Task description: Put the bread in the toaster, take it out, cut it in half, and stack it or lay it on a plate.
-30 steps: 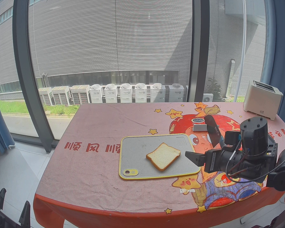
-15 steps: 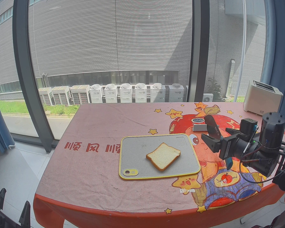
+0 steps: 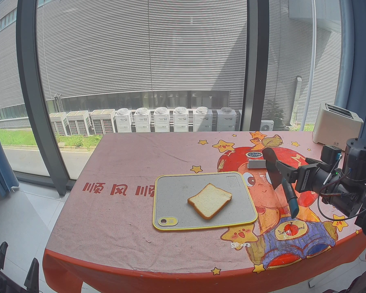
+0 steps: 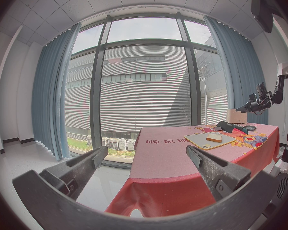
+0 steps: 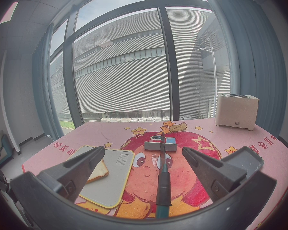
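A slice of bread (image 3: 209, 200) lies flat on the grey, yellow-rimmed cutting board (image 3: 171, 202) at mid-table. A white toaster (image 3: 337, 127) stands at the far right corner. A black knife (image 3: 279, 176) rests with its blade in a small holder (image 3: 255, 163) and its handle on the cloth. My right gripper (image 3: 283, 170) hovers open just right of the knife; in the right wrist view the knife (image 5: 163, 179) lies between its spread fingers (image 5: 211, 171), with the bread (image 5: 98, 172) off to one side. My left gripper (image 4: 146, 150) is open and empty, low beyond the table's left front corner.
A dark grey plate (image 5: 244, 158) sits on the cloth by the right gripper, near the toaster (image 5: 236, 111). The table's front edge (image 3: 150, 271) drops off close to the board. A window wall stands behind the table.
My right arm has drawn back from the cutting board's right edge, rising and moving right and farther back to the knife. Its gripper stayed open. The bread has not moved.
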Available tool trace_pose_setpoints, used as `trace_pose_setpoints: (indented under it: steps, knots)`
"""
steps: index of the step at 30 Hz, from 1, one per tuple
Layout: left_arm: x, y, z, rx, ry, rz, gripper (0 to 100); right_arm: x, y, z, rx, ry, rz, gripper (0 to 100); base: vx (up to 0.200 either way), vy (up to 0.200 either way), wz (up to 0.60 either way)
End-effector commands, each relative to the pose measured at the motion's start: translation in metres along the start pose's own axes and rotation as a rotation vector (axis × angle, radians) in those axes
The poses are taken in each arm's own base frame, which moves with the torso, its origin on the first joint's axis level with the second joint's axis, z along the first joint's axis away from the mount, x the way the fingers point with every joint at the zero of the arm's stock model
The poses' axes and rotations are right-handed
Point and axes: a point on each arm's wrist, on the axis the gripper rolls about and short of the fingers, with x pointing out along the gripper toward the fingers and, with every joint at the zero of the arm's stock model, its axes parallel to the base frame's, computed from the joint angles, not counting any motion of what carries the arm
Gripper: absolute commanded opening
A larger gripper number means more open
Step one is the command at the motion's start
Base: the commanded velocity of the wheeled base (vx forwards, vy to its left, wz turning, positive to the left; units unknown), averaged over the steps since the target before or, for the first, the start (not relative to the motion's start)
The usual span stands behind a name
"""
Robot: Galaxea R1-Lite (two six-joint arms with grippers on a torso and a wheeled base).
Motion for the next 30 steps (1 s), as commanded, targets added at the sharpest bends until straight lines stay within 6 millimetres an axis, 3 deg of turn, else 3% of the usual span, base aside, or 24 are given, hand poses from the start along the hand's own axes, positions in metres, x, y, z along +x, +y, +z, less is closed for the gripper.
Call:
trace_pose_setpoints:
  steps: [1,13,30]
  knots:
    - [0.000,0.000,-0.005,0.000,0.001,0.000,100,0.001,-0.003,0.000,0.004,0.004,-0.012,100,0.000,0.000,0.00]
    - [0.000,0.000,-0.005,0.000,0.001,0.000,100,0.020,-0.024,-0.011,0.069,0.078,-0.038,100,0.000,0.000,0.00]
    - [0.000,0.000,-0.005,0.000,0.001,0.000,100,0.031,-0.025,-0.036,0.097,0.191,-0.048,100,0.000,0.000,0.00]
